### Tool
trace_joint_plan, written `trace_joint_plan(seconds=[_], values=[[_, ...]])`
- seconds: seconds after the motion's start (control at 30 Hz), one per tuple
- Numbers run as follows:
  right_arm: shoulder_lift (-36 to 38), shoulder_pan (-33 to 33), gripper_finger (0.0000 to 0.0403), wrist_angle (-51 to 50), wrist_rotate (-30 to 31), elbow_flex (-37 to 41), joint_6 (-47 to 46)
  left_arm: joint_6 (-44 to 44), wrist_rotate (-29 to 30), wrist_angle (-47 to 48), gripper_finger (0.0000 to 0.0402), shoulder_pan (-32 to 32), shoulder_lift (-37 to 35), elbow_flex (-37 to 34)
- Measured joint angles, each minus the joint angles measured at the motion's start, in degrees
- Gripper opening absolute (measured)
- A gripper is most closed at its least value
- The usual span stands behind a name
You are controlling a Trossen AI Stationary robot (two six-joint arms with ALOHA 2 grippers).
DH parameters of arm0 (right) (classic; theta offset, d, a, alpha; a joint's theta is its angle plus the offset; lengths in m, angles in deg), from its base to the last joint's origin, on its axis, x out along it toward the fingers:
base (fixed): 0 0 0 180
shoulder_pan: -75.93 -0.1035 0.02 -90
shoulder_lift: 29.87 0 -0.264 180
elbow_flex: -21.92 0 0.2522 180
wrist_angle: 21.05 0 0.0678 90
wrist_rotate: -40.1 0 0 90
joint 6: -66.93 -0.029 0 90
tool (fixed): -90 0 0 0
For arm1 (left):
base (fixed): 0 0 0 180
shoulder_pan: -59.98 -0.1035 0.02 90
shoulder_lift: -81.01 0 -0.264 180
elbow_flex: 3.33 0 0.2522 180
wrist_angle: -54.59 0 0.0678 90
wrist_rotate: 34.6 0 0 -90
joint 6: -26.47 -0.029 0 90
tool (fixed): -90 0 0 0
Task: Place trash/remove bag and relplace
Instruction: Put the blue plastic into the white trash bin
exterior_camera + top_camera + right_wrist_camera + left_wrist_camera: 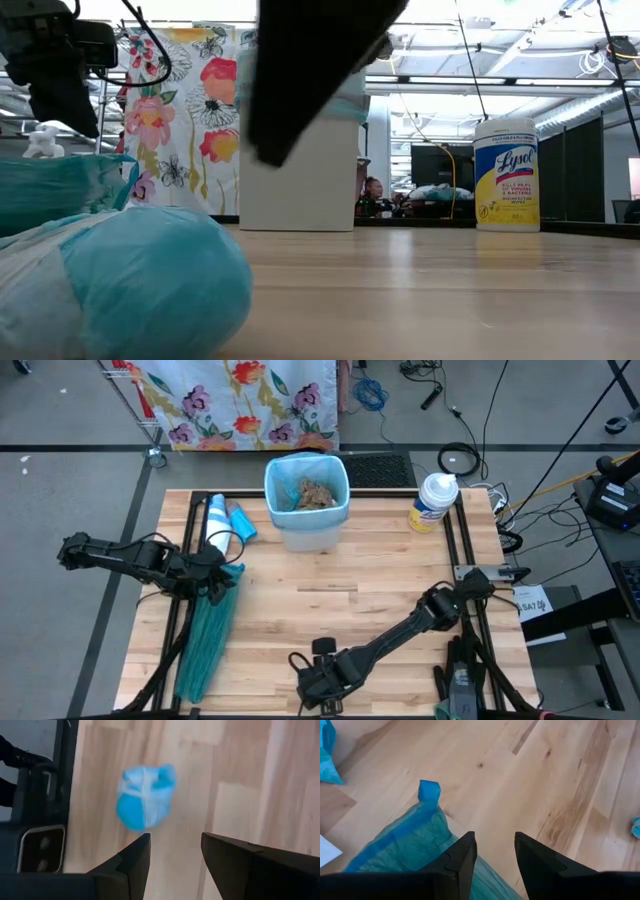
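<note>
My pale-blue bin liner sits fitted in the white bin at the far middle of the table, its rim folded over the edge, upright and open. Inside it lies the trash, a heap of crumpled brown paper. The teal-green replacement bag stretches long and rumpled along the left side of the table. A small blue-and-white bundled bag lies on the wood near the front.

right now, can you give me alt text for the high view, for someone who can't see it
Overhead view of a wooden table with a lined bin holding brown trash at the far edge. The left gripper hovers open over a teal-green bag; the right gripper sits open at the near edge.
</note>
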Motion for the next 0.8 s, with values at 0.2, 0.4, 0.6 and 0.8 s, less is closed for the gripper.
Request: trace_joint_plan(seconds=[0.2,0.4,0.6,0.8], values=[[-2.6,0.5,0.0169,8.6,-2.6,0.0,3.8,0.0,-1.1,0.7,0.0138,0.0,0.0,0.0],[-5.2,1.7,0.0156,12.3,-3.5,-0.1,4.8,0.1,-3.2,4.4,0.0138,0.0,0.0,0.0],[-5.3,4.3,0.0027,9.0,-3.5,-0.2,-1.1,0.1,-5.0,4.5,0.0138,0.0,0.0,0.0],[-2.3,7.7,0.0009,-4.9,4.0,0.1,-1.4,1.2,-5.1,4.3,0.0138,0.0,0.0,0.0]])
